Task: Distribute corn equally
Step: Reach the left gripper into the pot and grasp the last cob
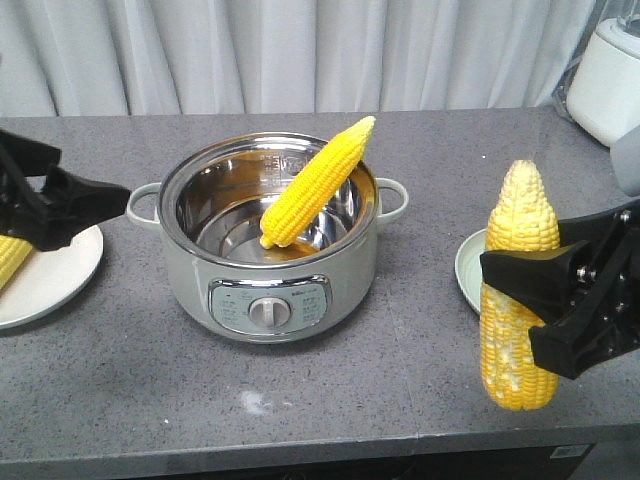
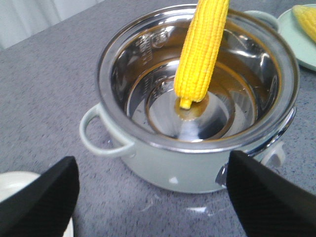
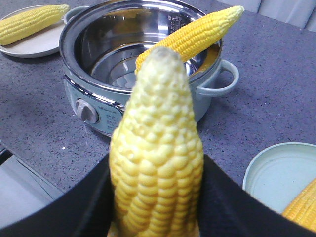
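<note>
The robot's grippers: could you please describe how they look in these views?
Both are matte black. The left gripper has two broad, wedge-shaped fingers with smooth, slightly rounded faces. The right gripper looks blockier from the front, built of angular moulded parts with what look like small round fasteners on its body. No cables, labels or markings show on either.

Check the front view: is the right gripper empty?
No, the right gripper is clamped around an upright corn cob with pale kernel patches.
</note>
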